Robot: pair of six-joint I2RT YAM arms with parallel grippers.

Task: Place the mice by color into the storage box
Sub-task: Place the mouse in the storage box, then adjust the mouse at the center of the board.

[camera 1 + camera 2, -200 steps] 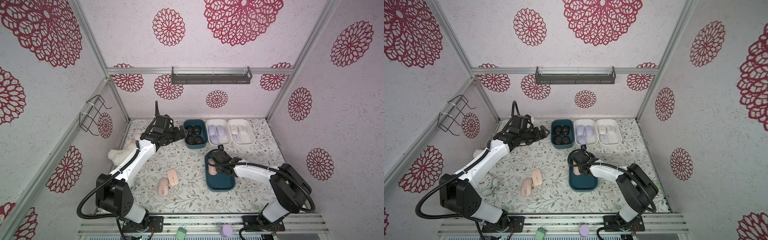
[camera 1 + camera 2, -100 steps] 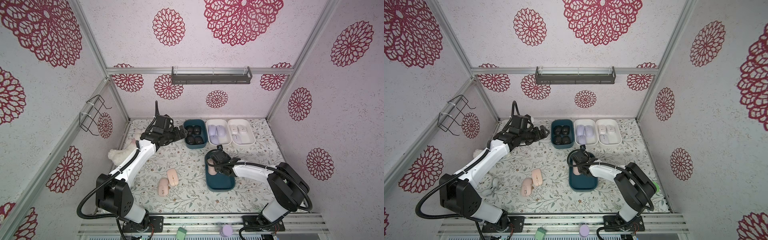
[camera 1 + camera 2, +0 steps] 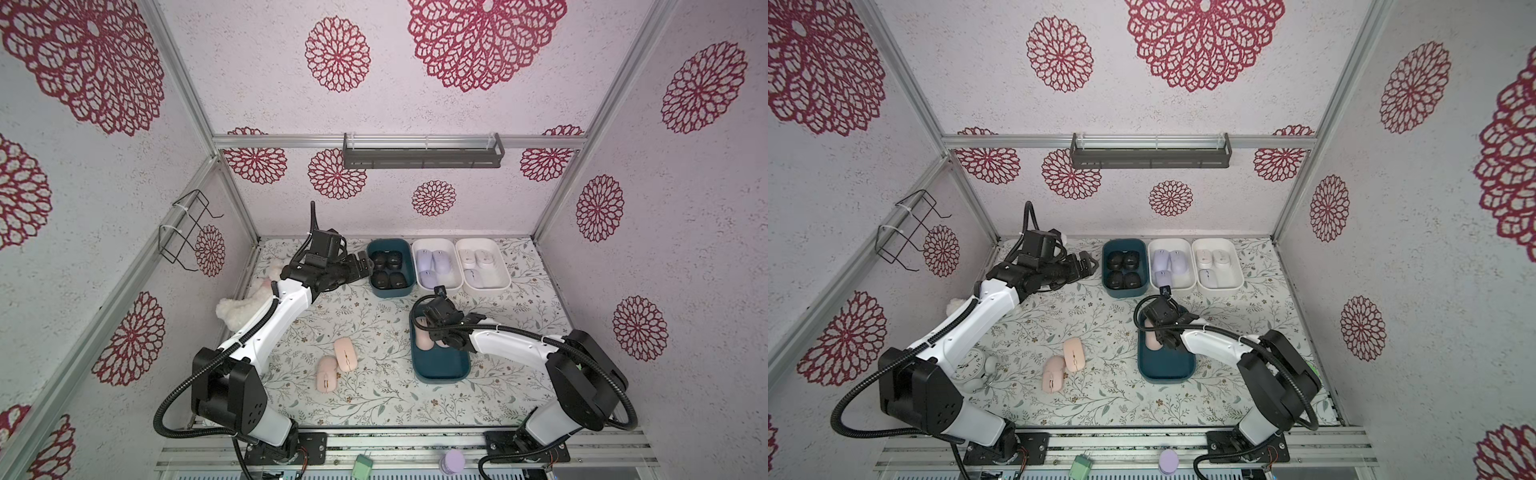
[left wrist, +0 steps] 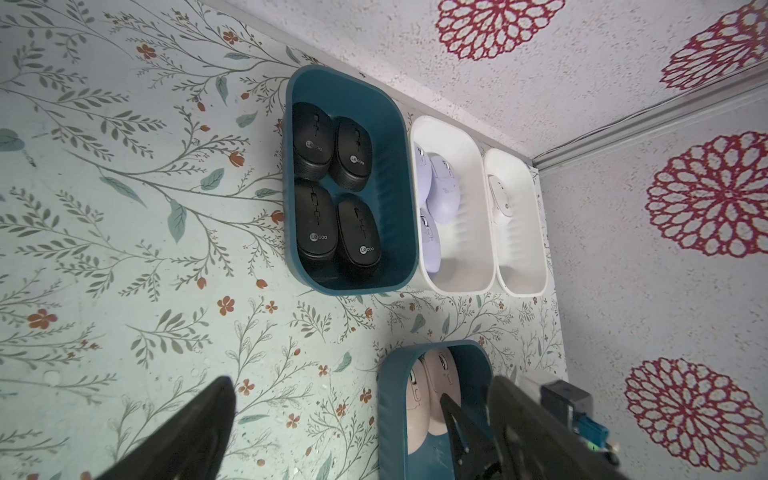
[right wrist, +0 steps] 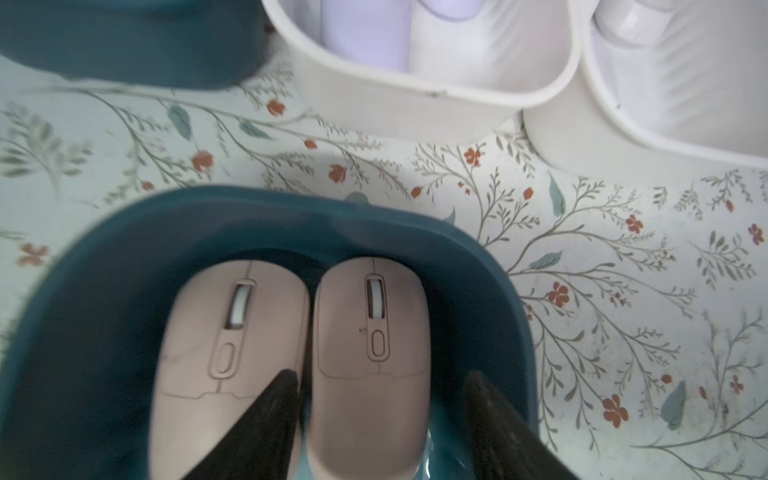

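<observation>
Pale-green floral table [image 3: 374,316] bears a teal oval plastic storage box [image 3: 440,370] at 4 o'clock. Left end effector [image 3: 365,266] hangs spread wide at 11 o'clock; right end effector [image 5: 382,376], jaws apart, straddles one of two peach-pink oval mice [image 5: 370,324] lying inside that box.

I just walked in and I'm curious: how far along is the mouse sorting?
Done: the black mice, lavender mice and white mice sit in separate boxes, and two pink mice lie in the near blue box. In hand: the right pincer straddles one of those, loosely, not squeezing. To do: two more pink mice lie on the table.
</observation>
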